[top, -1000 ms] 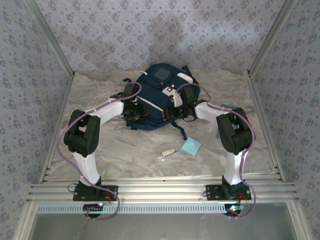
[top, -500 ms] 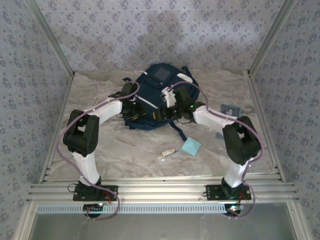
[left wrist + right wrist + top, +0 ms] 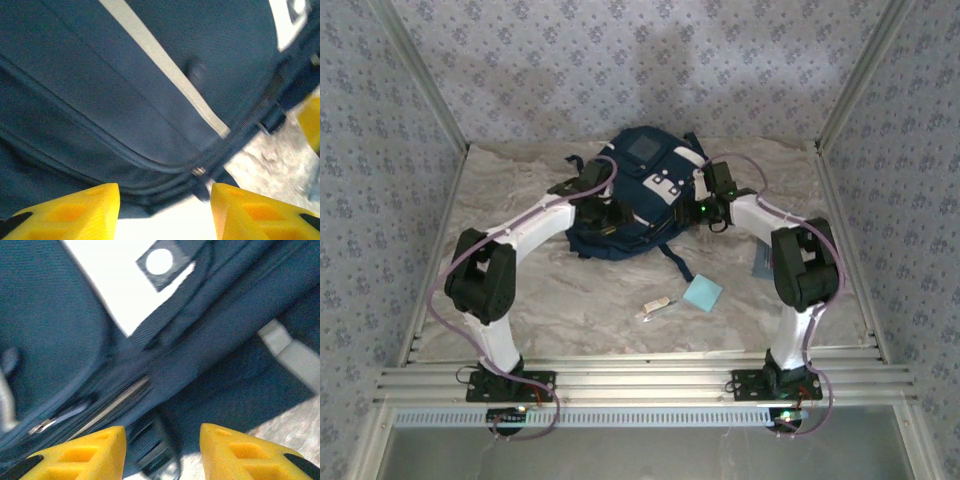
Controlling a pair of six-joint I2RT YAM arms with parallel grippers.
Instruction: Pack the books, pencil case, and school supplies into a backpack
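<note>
The navy backpack lies at the back middle of the table, its grey patch up. My left gripper is over its left front part, open and holding nothing. In the left wrist view the left gripper faces blue fabric with a white stripe and a zipper pull. My right gripper stands open at the bag's right side. In the right wrist view the right gripper hovers over a zipper and a white patch. The light-blue pad and the white stick lie in front. A grey corner of the pencil case peeks from under the right arm. The books are out of view.
A dark strap trails from the backpack toward the pad. Patterned walls and metal frame posts close in the table on three sides. The marbled table is bare between the arms' bases and the bag except for the pad and the stick.
My right gripper swung from the bag's front to its right side, and the right arm now covers more of the pencil case. My left gripper moved further onto the bag.
</note>
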